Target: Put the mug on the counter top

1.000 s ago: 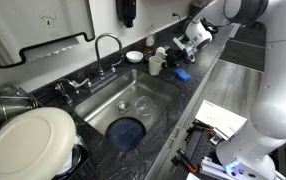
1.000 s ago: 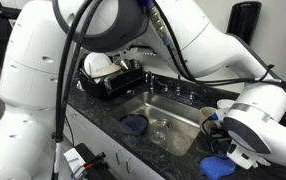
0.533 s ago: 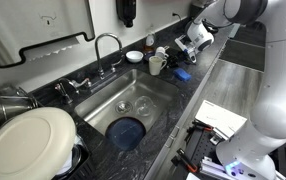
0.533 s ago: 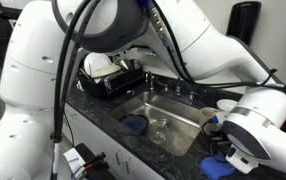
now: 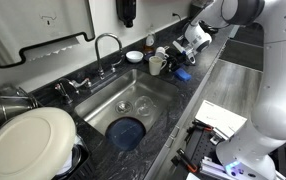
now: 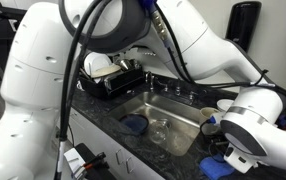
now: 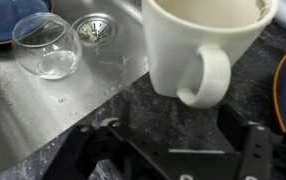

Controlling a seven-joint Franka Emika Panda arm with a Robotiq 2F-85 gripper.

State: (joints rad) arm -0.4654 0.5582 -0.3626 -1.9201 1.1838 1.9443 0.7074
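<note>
The pale beige mug (image 7: 198, 45) stands upright on the dark speckled counter top (image 7: 133, 105), right at the sink's edge, its handle turned toward the wrist camera. My gripper (image 7: 168, 140) is open. Its dark fingers (image 7: 80, 152) are spread wide on either side of bare counter, just short of the handle and touching nothing. In both exterior views the mug (image 5: 157, 64) (image 6: 209, 116) sits by the sink's far end with the gripper (image 5: 186, 45) close beside it.
A clear glass cup (image 7: 45, 45) lies in the steel sink (image 5: 123, 100) near the drain (image 7: 93, 28). A blue dish (image 5: 128, 132) is in the basin too. A blue sponge (image 5: 181, 74), a small white bowl (image 5: 133, 56) and the faucet (image 5: 108, 45) flank the mug. White plate (image 5: 28, 140) in front.
The gripper's jaws have spread apart near the mug, which stays standing on the counter top. The arm has barely shifted.
</note>
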